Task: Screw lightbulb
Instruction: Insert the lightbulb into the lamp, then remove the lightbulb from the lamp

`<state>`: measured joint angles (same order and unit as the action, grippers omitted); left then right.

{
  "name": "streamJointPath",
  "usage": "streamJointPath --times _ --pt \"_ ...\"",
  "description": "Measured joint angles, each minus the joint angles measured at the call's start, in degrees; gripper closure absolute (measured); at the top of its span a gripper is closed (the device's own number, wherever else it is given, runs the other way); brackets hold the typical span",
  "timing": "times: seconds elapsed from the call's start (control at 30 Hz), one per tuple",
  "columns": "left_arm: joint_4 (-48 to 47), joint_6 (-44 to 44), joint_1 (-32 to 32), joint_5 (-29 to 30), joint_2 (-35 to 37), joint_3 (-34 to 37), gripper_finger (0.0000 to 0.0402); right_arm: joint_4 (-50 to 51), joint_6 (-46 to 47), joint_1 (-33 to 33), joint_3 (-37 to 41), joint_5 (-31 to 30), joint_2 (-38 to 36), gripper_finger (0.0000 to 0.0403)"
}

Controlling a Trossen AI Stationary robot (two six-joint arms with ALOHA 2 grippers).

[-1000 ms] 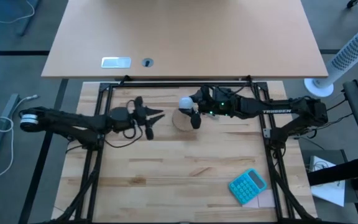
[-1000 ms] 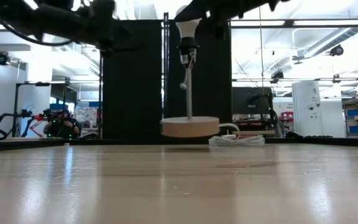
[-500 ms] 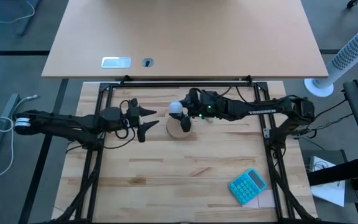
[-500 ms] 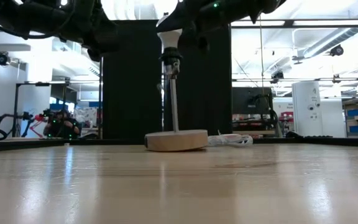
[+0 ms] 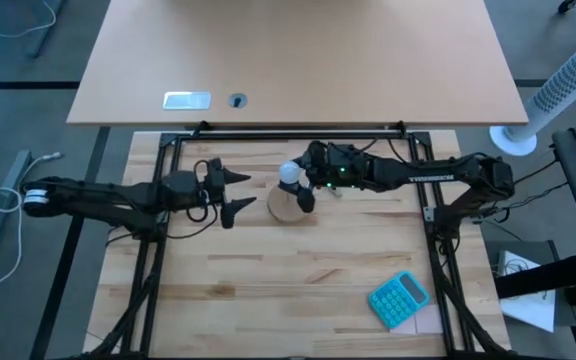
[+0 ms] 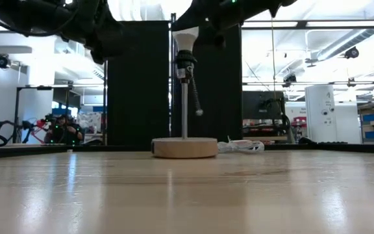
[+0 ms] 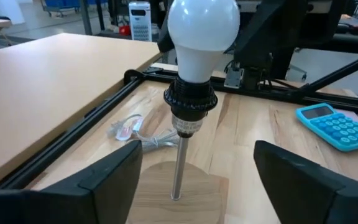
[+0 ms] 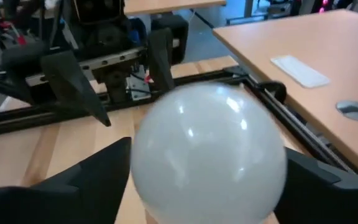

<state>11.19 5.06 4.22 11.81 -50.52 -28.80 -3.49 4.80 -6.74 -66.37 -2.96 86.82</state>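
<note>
A small lamp stands upright on its tan wooden disc (image 5: 286, 207) (image 6: 184, 147). A thin metal rod rises from the disc to a black socket (image 7: 190, 102) (image 6: 185, 62). The white lightbulb (image 5: 289, 173) (image 7: 202, 34) (image 8: 207, 149) sits in that socket, neck down. My right gripper (image 5: 295, 182) (image 8: 207, 163) reaches in level from the table's right, open, with one finger on either side of the bulb. My left gripper (image 5: 245, 190) (image 7: 197, 152) stands open a little to the lamp's left, pointing at the rod and touching nothing. My right gripper's fingers (image 8: 86, 180) stand level on either side of the bulb's round head (image 8: 151, 155). I cannot tell whether they touch it. The lamp stands on its own disc on the table.
A blue calculator (image 5: 398, 298) (image 7: 334, 124) lies near the table's front right. A crumpled clear wrapper with cord (image 7: 132, 130) (image 6: 242, 145) lies behind the lamp by the black frame rail (image 5: 288, 133). A second tan tabletop (image 5: 298, 60) lies beyond the far edge.
The lamp hung lifted and tilted below my right gripper. It has been carried toward the table's left and set down on its disc. It now stands upright, and its pull chain swings. My left gripper has drawn back a little toward the table's left.
</note>
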Motion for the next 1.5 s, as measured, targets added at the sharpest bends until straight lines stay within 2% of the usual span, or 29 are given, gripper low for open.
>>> streamJointPath --times 0.13,0.33,0.43,0.63,0.73,0.87,1.13,1.23,1.33,1.5 --pt "-2.4 -1.4 0.0 0.0 0.0 -2.3 0.0079 5.2 -1.6 0.0 0.0 -0.1 -2.8 0.0055" --pt "-3.0 -2.5 0.2 -1.9 0.5 -3.4 0.0057 9.6 -4.1 -0.3 0.5 -0.2 -7.6 0.0050" --pt "-4.1 -0.8 0.2 -3.5 1.6 -3.3 0.0053 9.4 -4.5 -0.3 3.0 -0.1 -10.7 0.0050" --pt "-12.8 1.1 -1.2 -3.6 6.6 -4.9 0.0052 8.6 -2.6 -0.2 10.7 -0.4 -19.2 0.0050" --pt "-13.0 1.5 -1.6 -3.6 9.2 -5.3 0.0052 6.5 -2.3 0.3 14.2 -2.8 -23.8 0.0050" --pt "-12.9 3.3 -1.6 -3.5 11.2 -5.8 0.0052 5.6 -1.6 0.8 17.3 -3.0 -29.1 0.0050" --pt "-12.8 6.7 -1.6 -5.1 9.9 -6.4 0.0052 6.3 1.1 1.0 20.4 -1.0 -34.6 0.0050" --pt "-7.1 8.1 -4.0 -8.7 8.8 -5.9 0.0053 6.1 0.3 1.2 20.4 -1.1 -34.5 0.0050" --pt "1.9 7.8 -9.8 -8.4 6.8 -3.3 0.0056 4.7 -1.4 3.8 20.0 -0.3 -32.9 0.0050" --pt "13.4 5.1 -20.0 3.4 2.3 1.5 0.0059 2.9 -3.3 8.4 20.0 0.1 -29.6 0.0050"
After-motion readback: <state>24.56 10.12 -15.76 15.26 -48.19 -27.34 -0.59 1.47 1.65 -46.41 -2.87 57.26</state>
